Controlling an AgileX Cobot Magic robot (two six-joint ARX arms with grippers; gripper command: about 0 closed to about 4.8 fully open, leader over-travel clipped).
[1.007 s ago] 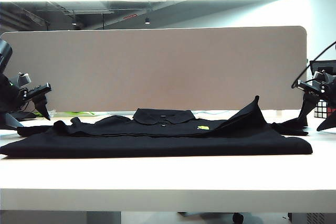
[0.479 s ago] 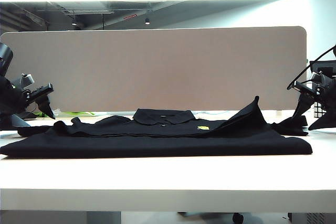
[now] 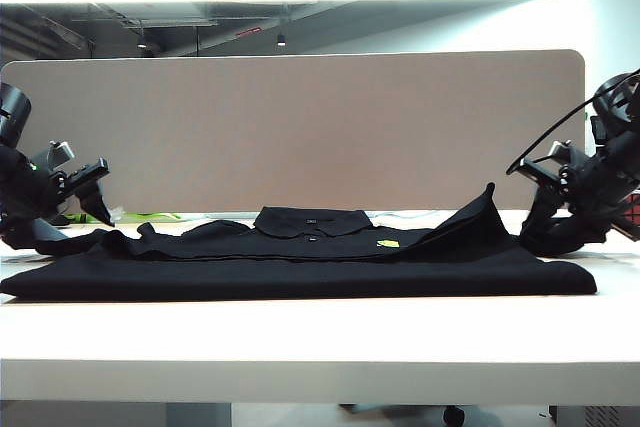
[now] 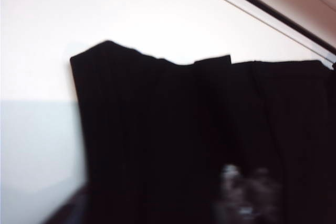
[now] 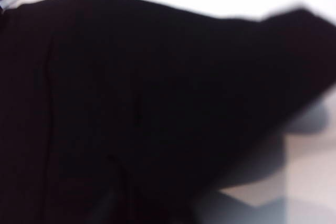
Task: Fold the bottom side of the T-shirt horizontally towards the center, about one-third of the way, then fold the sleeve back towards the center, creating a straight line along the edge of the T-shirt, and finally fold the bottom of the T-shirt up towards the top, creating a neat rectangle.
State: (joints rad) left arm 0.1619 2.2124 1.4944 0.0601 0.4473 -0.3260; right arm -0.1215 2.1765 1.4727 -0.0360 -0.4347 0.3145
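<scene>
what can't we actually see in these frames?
- Left claw, exterior view: open or shut unclear, dark against arm; left wrist view too blurred to show its fingers.
- Right claw, exterior view: tips merge with the T-shirt; grip unclear.
- Right wrist view: blurred black fabric fills it; no claw visible.

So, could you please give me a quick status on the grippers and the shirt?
Left gripper above shirt's left end, jaws apart. Right gripper at right sleeve, grip unclear. Shirt flat, right corner peaked. Nothing in the way.

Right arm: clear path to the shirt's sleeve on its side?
Probably yes. The right gripper is just inside the T-shirt's right end, down at the sleeve, with nothing between them. Its jaw state is unclear. The left gripper is at the far end.
</scene>
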